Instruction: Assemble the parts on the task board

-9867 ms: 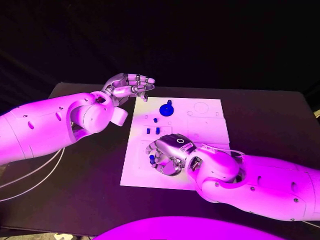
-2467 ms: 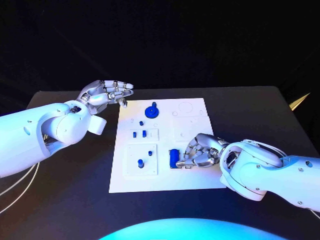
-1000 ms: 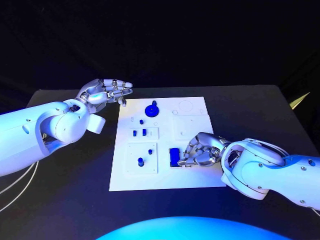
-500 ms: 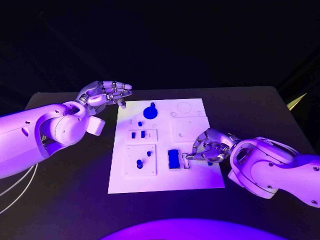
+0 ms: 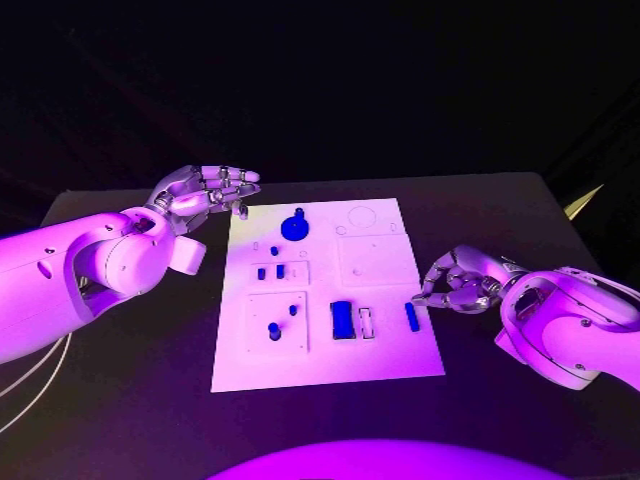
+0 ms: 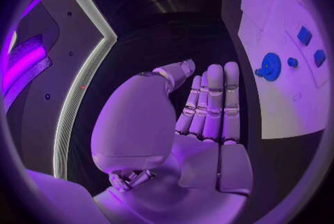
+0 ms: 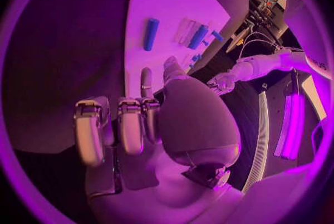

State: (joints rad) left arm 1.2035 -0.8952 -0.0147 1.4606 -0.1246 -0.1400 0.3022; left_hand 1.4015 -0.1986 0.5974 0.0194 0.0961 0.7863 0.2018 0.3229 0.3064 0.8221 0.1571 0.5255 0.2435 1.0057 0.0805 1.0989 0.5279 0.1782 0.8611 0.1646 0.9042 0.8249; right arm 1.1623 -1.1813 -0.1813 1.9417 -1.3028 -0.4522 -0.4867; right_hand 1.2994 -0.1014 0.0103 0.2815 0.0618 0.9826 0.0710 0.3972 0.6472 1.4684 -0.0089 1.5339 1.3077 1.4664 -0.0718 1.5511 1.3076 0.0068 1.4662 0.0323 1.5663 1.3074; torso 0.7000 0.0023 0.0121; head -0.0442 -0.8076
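Black worktop [image 5: 522, 230] carries the white rectangular task board [image 5: 385, 360]. Left hand [image 5: 205, 188] hovers off the board's far left corner, fingers nearly straight, holding nothing. Right hand [image 5: 457, 282] sits just off the right edge, curled, empty. Small blue peg [image 5: 411, 316] lies loose near that edge.

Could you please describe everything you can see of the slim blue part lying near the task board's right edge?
The slim blue part is a short, smooth, plastic-looking bar lying flat on the white task board, lengthwise toward the robot, beside the wider blue block. Nothing touches it; the right robot hand is off the board's right edge, holding nothing.
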